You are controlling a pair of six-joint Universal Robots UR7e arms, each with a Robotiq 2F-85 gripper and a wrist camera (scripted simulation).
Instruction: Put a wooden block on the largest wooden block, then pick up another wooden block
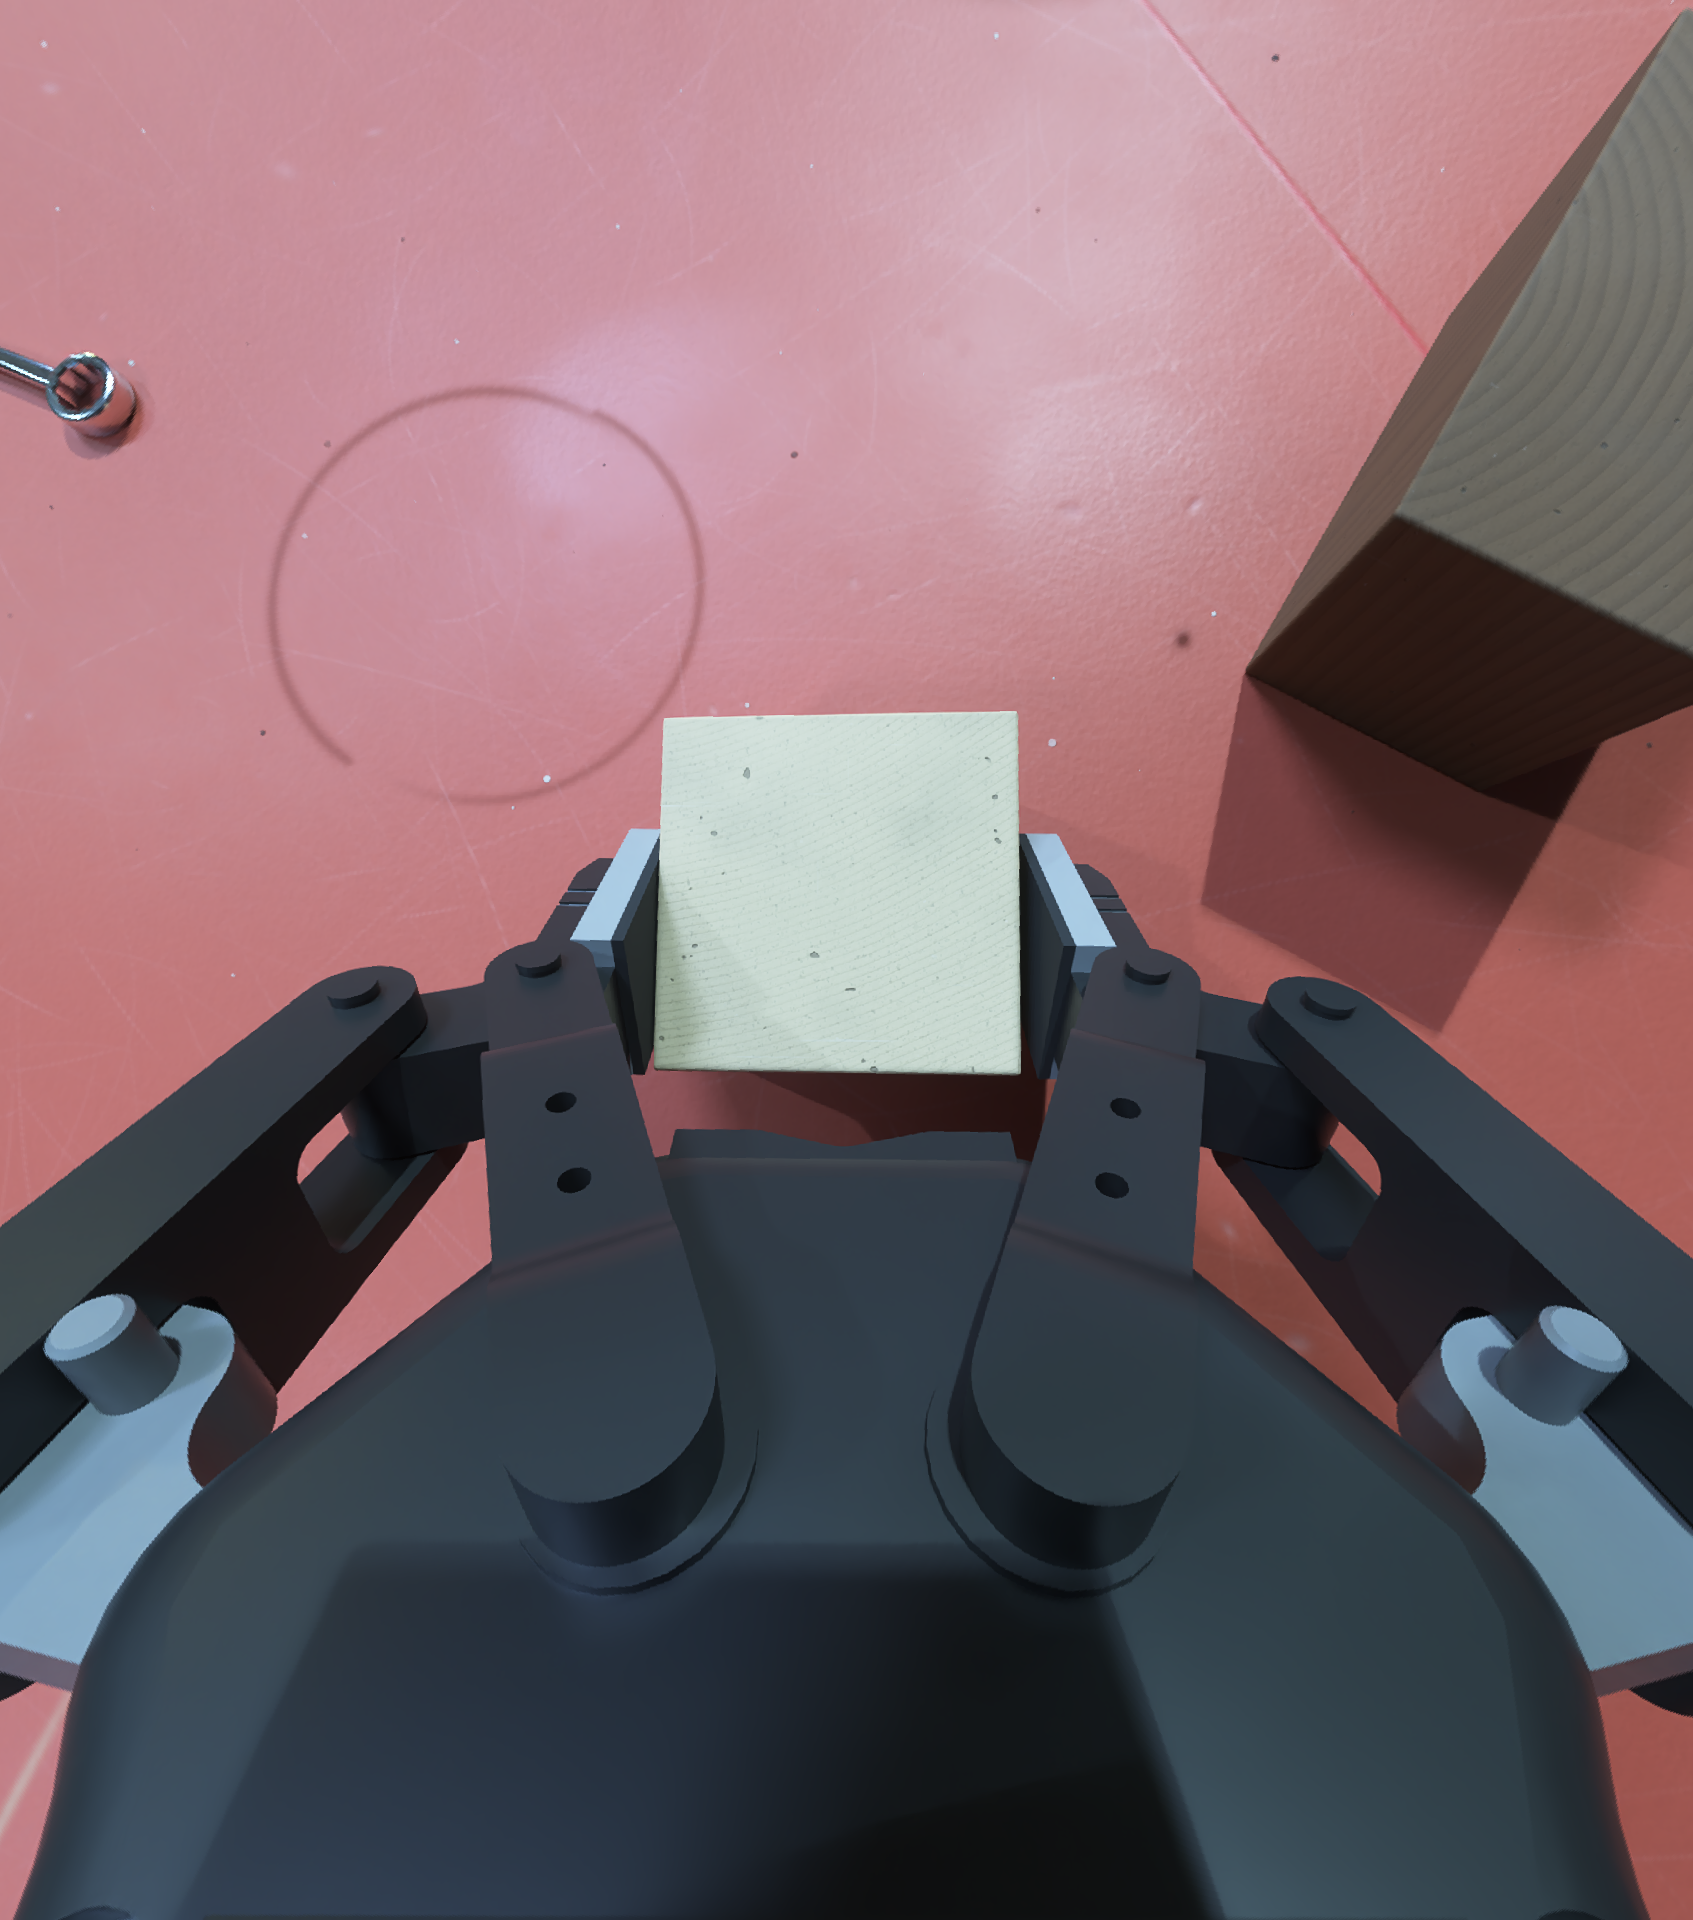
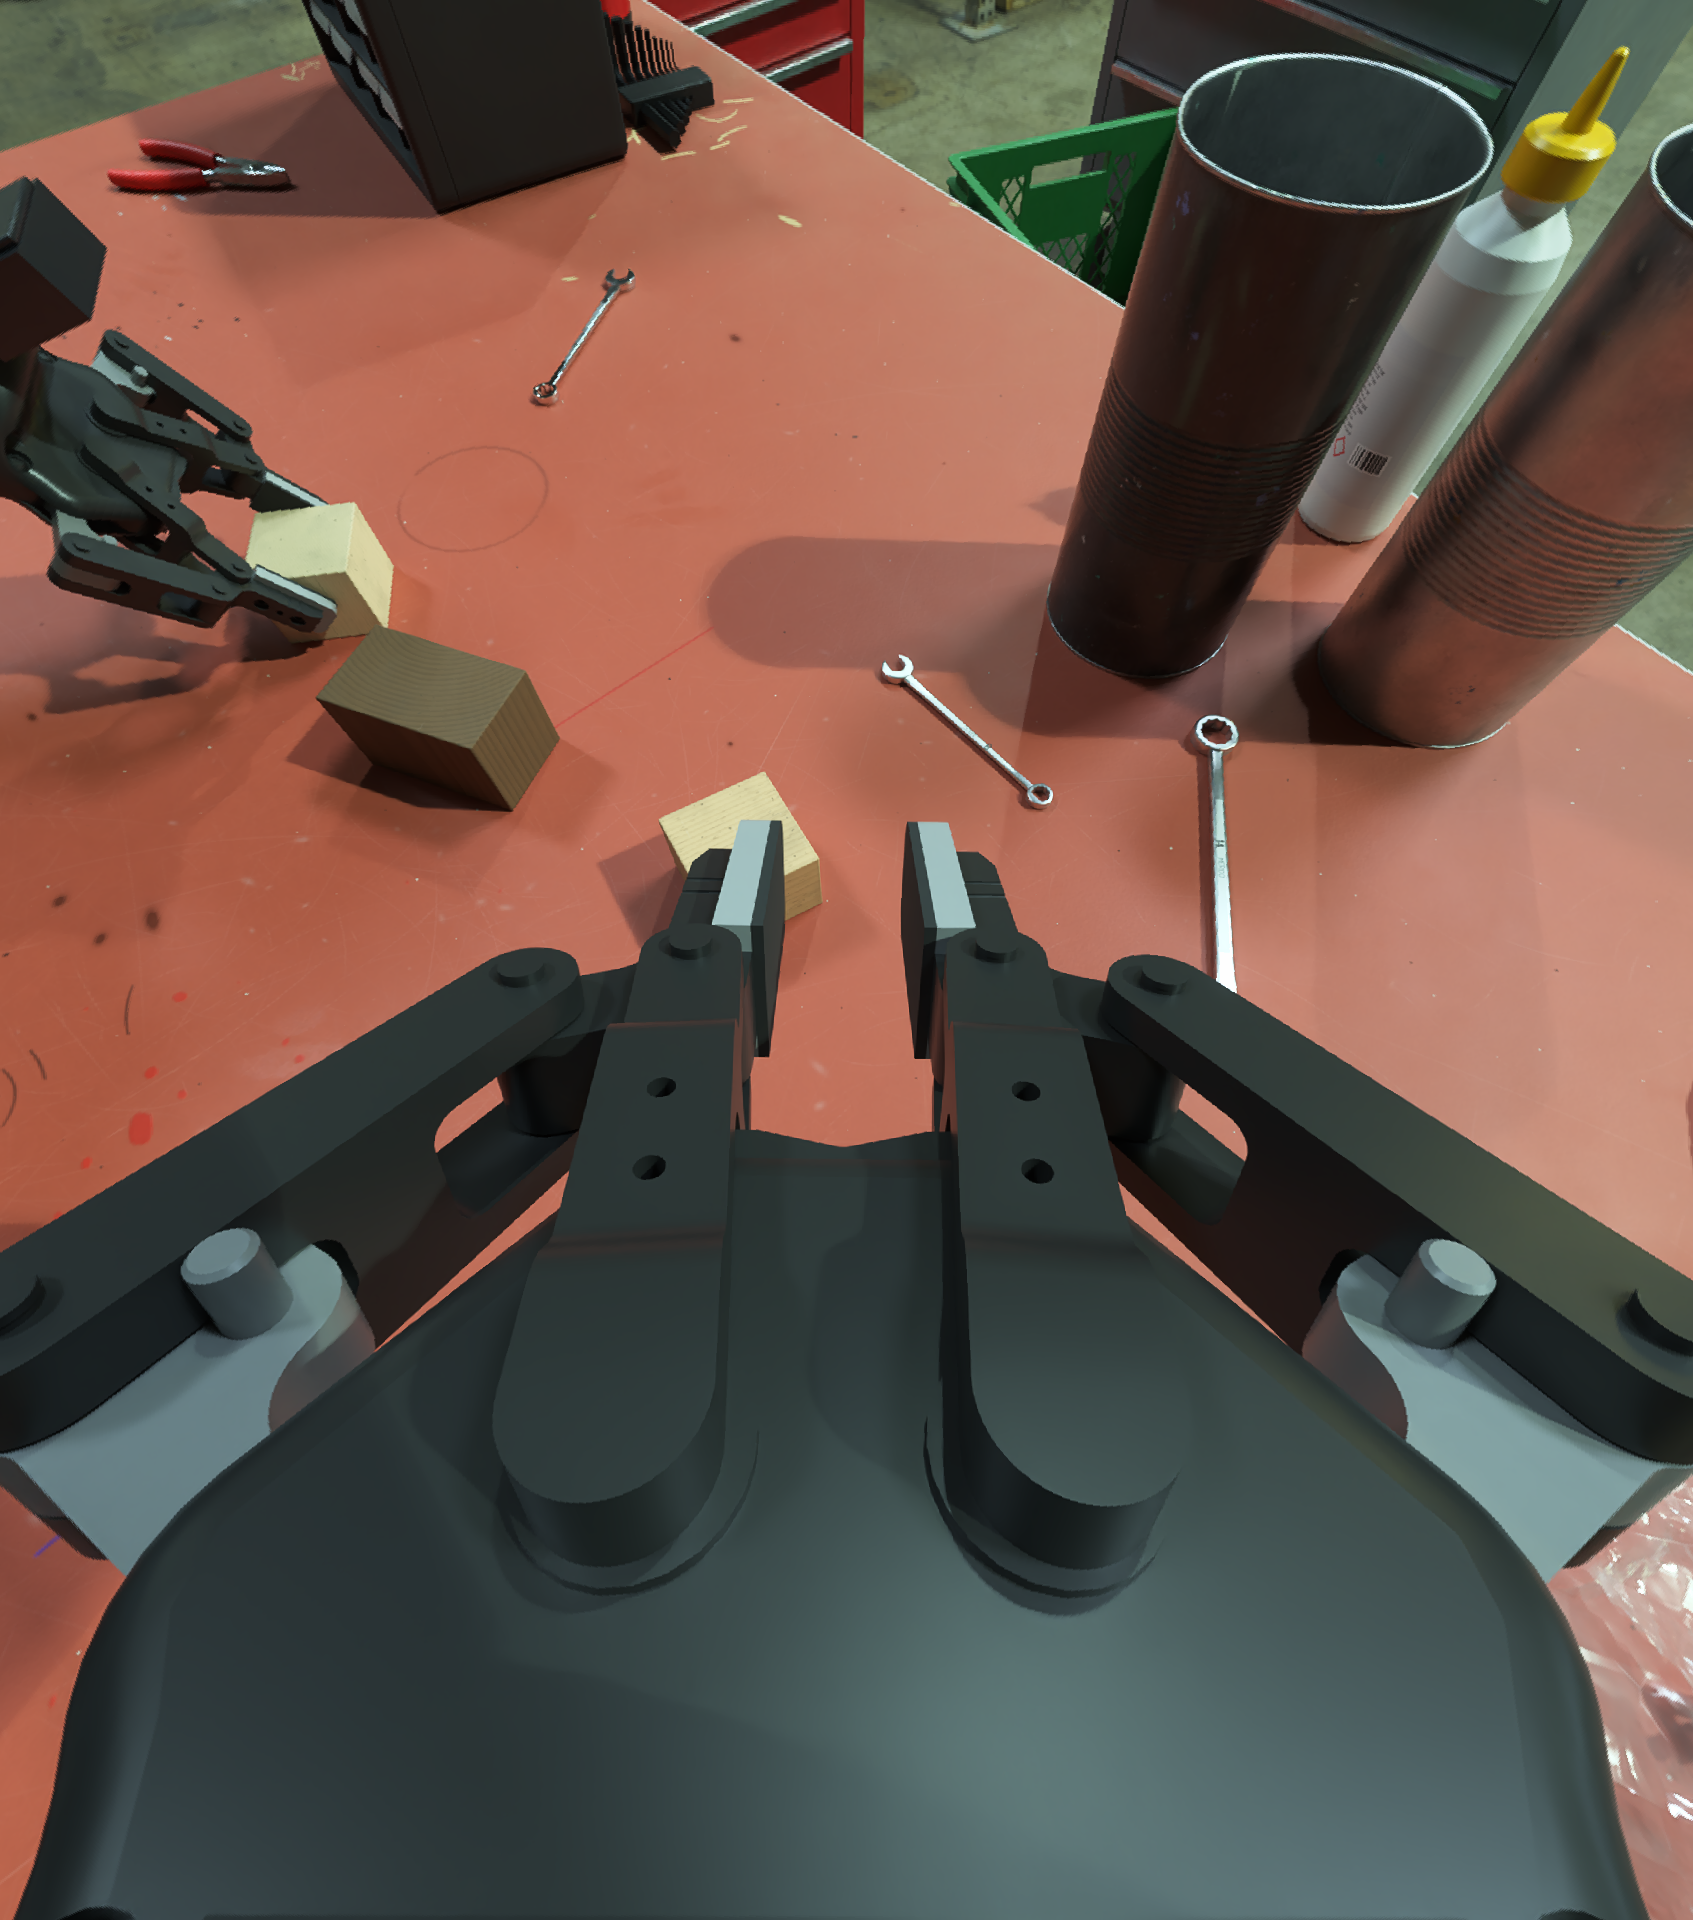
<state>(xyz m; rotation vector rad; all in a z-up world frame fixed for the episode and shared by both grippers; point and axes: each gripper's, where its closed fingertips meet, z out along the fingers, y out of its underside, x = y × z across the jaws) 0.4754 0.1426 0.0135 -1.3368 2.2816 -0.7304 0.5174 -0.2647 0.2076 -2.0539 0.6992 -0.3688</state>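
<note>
My left gripper [image 1: 839,914] is shut on a pale wooden cube [image 1: 837,894] and holds it above the red table. The right wrist view shows that same gripper [image 2: 296,566] and cube [image 2: 328,561] at the left, just behind the large dark brown block [image 2: 442,712]. That large block [image 1: 1590,436] lies at the upper right in the left wrist view. My right gripper [image 2: 842,883] is open and empty above the table. A small light wooden cube [image 2: 733,821] sits just behind its left finger.
Three wrenches lie on the table [image 2: 582,332], [image 2: 967,732], [image 2: 1218,842]; one end shows in the left wrist view [image 1: 83,390]. Two tall metal cans [image 2: 1247,395], [image 2: 1600,468] and a glue bottle [image 2: 1444,312] stand at the right. A dark box [image 2: 478,94] and red pliers [image 2: 198,166] are at the back.
</note>
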